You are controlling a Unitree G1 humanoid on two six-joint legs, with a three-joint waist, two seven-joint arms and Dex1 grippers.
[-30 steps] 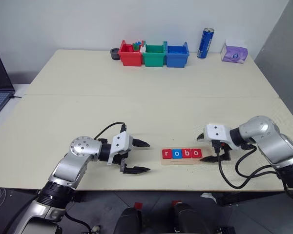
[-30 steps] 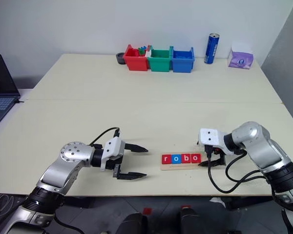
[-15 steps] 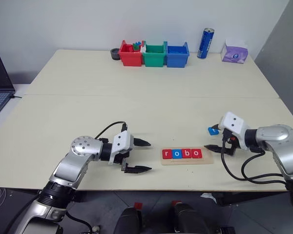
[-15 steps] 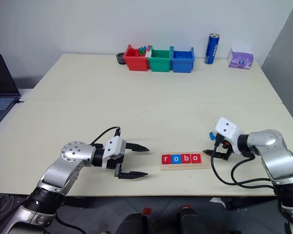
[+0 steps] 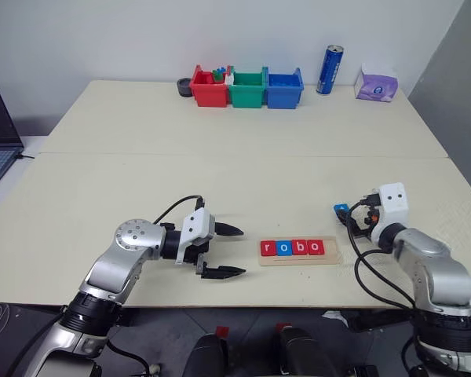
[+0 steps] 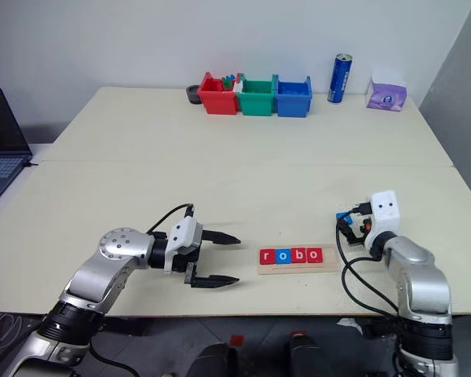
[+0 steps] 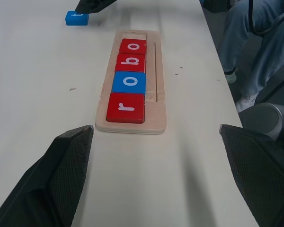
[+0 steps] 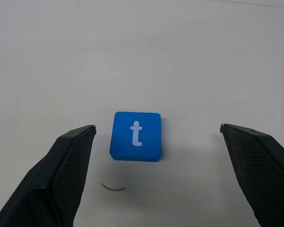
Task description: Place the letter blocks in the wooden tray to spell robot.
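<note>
Fingers (image 8: 71,165) of right gripper (image 8: 156,142) spread wide, nothing held, blue t block (image 8: 136,135) lying flat on table (image 5: 220,173) between them, ahead of tips. Left gripper (image 5: 224,251) also wide apart, empty, hovering beside wooden tray (image 7: 158,85). Tray holds r, o, b, o (image 5: 293,247); end slot past last o bare. Judgement: pick-up step. Do it well: centre jaws on block's opposite edges, go low so pads catch thin sides, close squarely, lift without tilt, keep letter upright for slot.

Silver arms, black cables – black-fingered end effector (image 5: 218,251)
</note>
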